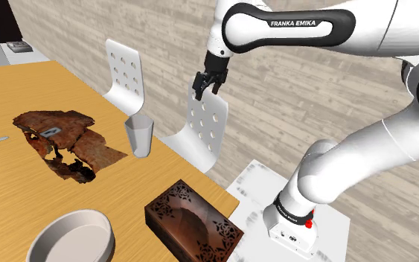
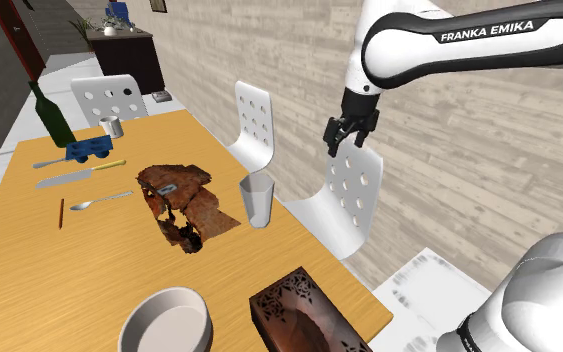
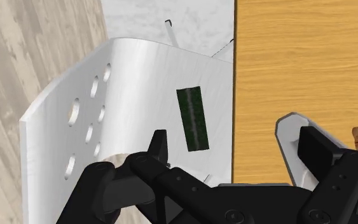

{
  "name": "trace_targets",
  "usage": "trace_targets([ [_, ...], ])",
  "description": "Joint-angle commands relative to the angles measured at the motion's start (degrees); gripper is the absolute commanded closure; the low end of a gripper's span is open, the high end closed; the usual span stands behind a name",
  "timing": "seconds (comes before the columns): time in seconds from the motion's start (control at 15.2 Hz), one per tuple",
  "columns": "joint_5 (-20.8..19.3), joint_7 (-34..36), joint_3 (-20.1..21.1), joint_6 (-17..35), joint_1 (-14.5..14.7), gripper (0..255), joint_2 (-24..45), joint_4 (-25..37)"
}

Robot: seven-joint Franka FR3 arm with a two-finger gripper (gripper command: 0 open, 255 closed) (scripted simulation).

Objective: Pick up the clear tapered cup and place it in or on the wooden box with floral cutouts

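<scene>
The fingers (image 3: 160,145) stand apart and hold nothing. They hang in the air, pointing down over the back of a white chair (image 1: 207,125). The arm (image 1: 289,28) reaches over from its stand. The cup (image 1: 138,135) stands upright on the worktop (image 1: 7,193), near the chair. The box (image 1: 193,223) lies apart from it, beside a bowl (image 1: 72,237).

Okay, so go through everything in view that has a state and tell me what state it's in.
gripper: open, empty, in the air over the white chair.
clear cup: upright, empty, standing on the table, not held.
wooden box: lying flat on the table, nothing on top.
bowl: upright, empty.
green bottle: upright.
</scene>
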Motion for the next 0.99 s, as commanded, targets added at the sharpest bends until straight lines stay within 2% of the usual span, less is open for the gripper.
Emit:
trace_targets([
  [0.0,0.6,0.6,0.6,1.8,0.4,0,4.4,2.0],
  [0.46,2.0,2.8,2.5,6.5,1.7,0,19.3,10.4],
  [0.92,2.5,4.9,4.0,8.4,3.3,0,34.7,22.1],
])
